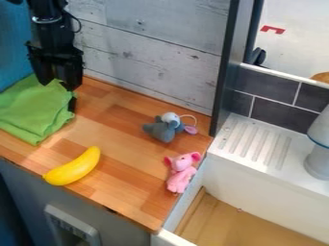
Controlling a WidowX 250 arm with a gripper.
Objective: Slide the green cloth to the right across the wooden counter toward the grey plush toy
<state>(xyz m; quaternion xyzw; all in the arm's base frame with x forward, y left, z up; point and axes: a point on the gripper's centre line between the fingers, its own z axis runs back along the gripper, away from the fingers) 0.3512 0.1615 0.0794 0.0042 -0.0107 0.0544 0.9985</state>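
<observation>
The black hand is at the upper left, above the right part of the crumpled green cloth. Its two fingers stand partly apart, with some green showing between them; whether they touch the cloth, I cannot tell. The cloth lies at the left end of the wooden table. A yellow banana lies near the table's front edge. A grey stuffed mouse lies toward the back right corner, and a pink stuffed toy is by the right edge, beside the white sink.
</observation>
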